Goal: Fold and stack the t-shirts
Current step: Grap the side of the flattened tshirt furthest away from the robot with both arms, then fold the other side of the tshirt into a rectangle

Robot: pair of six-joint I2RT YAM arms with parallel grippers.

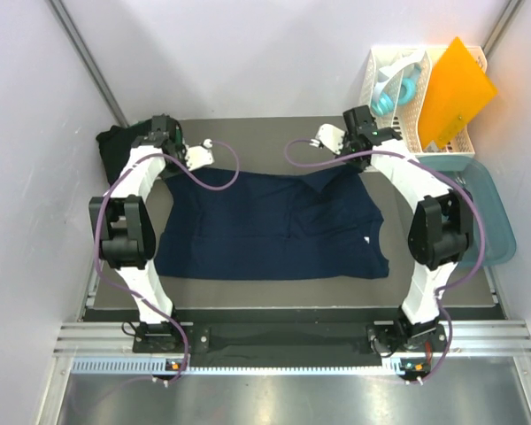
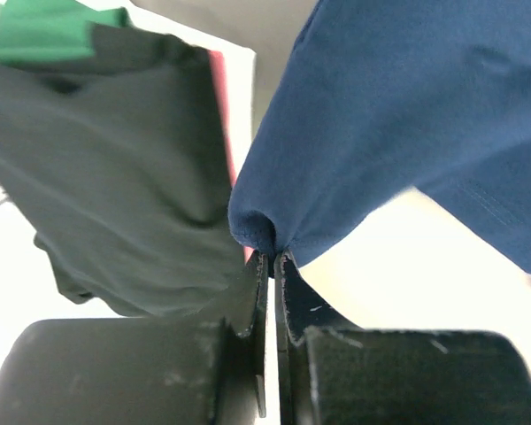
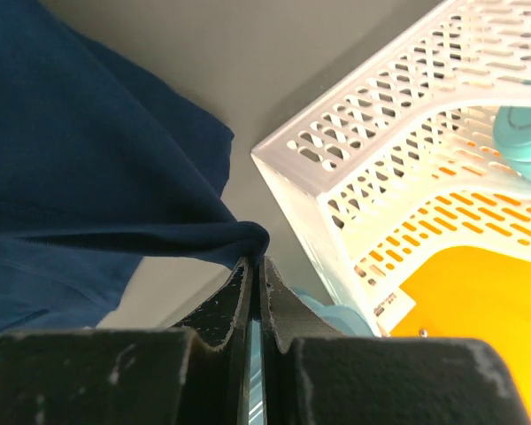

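Note:
A navy blue t-shirt [image 1: 274, 226] lies spread across the grey table, with a small white label near its right edge. My left gripper [image 1: 170, 142] is shut on the shirt's far left corner [image 2: 265, 226]. My right gripper [image 1: 361, 133] is shut on its far right corner [image 3: 248, 237]. Both corners are lifted a little off the table. A dark green or black shirt [image 1: 115, 146] lies bunched at the far left; it also shows in the left wrist view [image 2: 115, 177].
A white slotted rack [image 1: 398, 97] with a teal object and an orange sheet [image 1: 456, 93] stands at the back right, close to my right gripper [image 3: 257, 261]. A teal tub [image 1: 491, 212] sits at the right edge. Walls close in both sides.

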